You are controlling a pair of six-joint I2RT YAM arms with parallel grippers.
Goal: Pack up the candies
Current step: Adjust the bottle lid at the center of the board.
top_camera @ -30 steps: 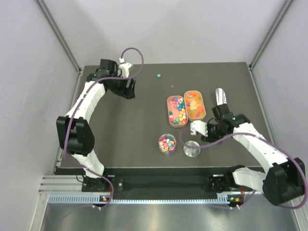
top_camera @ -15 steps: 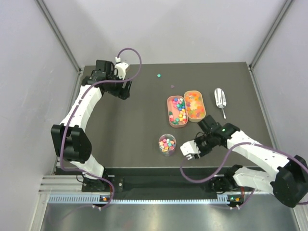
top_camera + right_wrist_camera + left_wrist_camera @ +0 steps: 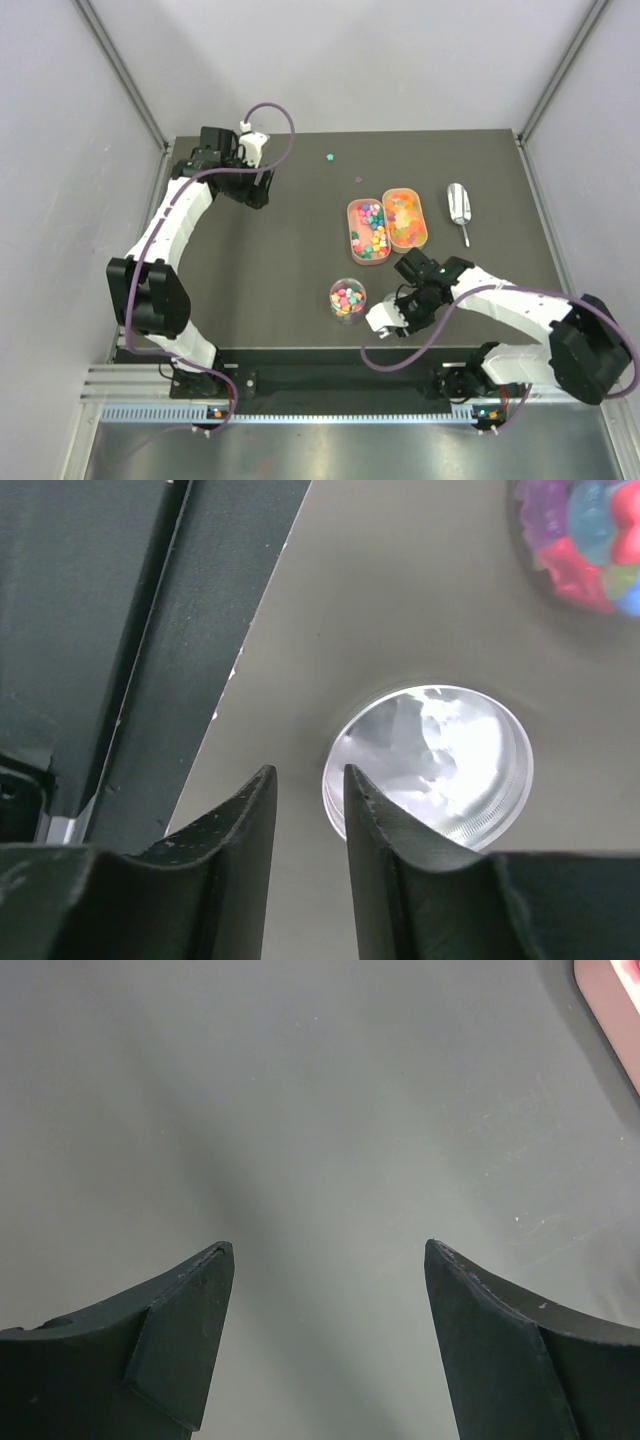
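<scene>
Straddling perhaps a clear round lid [image 3: 440, 750], right end effector [image 3: 307, 772] is slightly parted, left end effector [image 3: 328, 1245] spread.

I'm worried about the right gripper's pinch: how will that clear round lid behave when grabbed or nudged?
The clear round lid looks like thin, glossy plastic, so it is probably light and slippery. A nudge from the right gripper would likely slide it. It lies flat and low, so tipping seems unlikely, though on edge it could roll.
</scene>
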